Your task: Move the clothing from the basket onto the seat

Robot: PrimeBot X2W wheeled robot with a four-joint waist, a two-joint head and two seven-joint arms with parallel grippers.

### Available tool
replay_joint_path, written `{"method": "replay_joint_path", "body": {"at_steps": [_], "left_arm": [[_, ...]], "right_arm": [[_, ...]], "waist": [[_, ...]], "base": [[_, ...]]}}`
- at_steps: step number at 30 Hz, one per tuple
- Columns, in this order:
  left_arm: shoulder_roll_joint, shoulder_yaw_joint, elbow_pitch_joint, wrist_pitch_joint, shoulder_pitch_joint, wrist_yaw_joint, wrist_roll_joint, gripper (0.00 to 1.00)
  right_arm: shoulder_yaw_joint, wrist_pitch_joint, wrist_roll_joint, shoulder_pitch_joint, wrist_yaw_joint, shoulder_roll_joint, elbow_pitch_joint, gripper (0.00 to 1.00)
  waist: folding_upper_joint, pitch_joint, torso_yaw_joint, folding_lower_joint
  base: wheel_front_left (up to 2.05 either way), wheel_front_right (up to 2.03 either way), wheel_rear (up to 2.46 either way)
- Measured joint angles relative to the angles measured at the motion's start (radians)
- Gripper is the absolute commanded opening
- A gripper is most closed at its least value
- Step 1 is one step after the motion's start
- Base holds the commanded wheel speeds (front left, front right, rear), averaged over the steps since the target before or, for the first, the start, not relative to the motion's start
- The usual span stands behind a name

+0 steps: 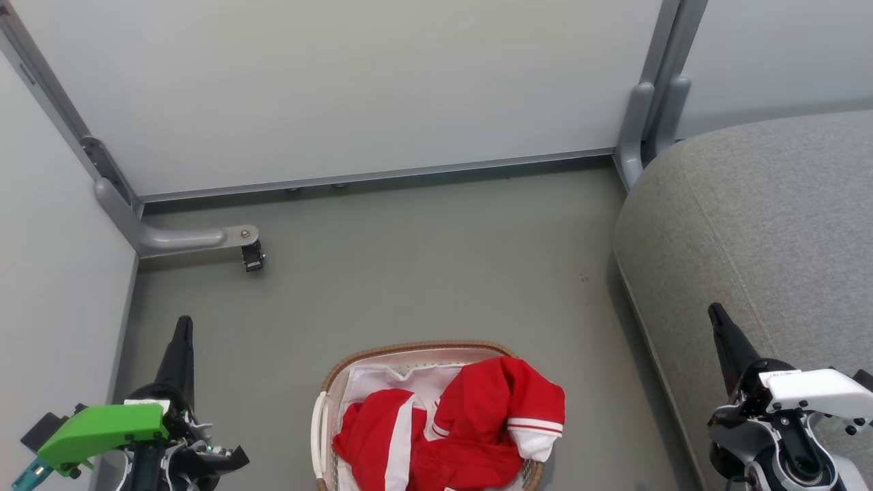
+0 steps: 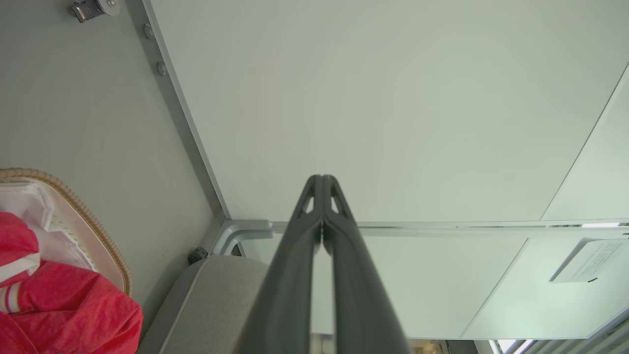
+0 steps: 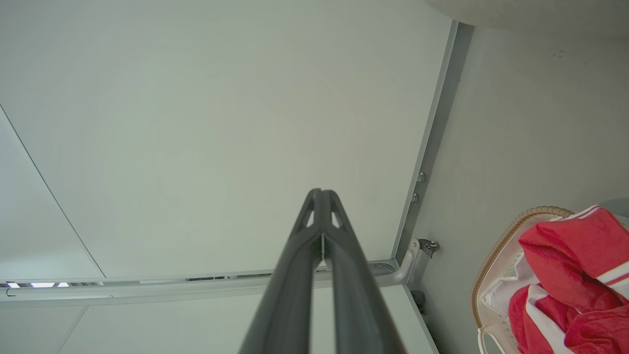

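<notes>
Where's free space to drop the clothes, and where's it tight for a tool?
The seat top is bare from its rounded front edge back to the partition post. The floor is open between the basket rim, the rear partition and the caster foot. Crowded: inside the basket, where red clothing heaps over the liner and spills over the right rim.

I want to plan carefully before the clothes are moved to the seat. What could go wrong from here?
1. The left tool and right tool are both shut; unless opened, they may only push the clothes.
2. The clothes lie tangled, so lifting one piece could drag the other or the white liner.
3. A sleeve hangs over the basket rim and might slip to the floor.
</notes>
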Motion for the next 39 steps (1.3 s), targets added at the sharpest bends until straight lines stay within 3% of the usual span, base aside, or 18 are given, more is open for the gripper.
{"method": "replay_joint_path", "body": {"at_steps": [6,7,14,19,39], "left_arm": [[0.000,0.000,0.000,0.000,0.000,0.000,0.000,0.00],[-0.001,0.000,0.004,0.000,0.001,0.000,0.000,1.00],[-0.006,-0.004,0.044,-0.019,0.029,0.001,0.008,1.00],[-0.004,-0.006,0.046,-0.044,0.028,0.002,0.074,1.00],[0.023,-0.037,0.064,-0.134,0.026,0.003,0.557,1.00]], "right_arm": [[0.000,0.000,0.000,0.000,0.000,0.000,0.000,0.00],[0.000,0.000,0.000,0.000,0.000,0.001,0.004,1.00],[0.010,-0.010,-0.011,0.019,0.000,0.008,0.035,1.00],[0.058,-0.040,-0.064,0.015,0.000,-0.013,0.036,1.00],[0.154,-0.131,-0.443,-0.061,0.000,-0.062,0.087,1.00]], "waist": [[0.0000,0.000,0.000,0.0000],[0.0000,0.000,0.000,0.0000],[0.0000,0.001,0.000,0.0000],[0.0000,0.003,0.000,0.0000],[0.0000,0.014,0.000,0.0000]], "base": [[0.00,0.00,0.00],[0.00,0.00,0.00],[0.00,0.00,0.00],[0.00,0.00,0.00],[0.00,0.00,0.00]]}}
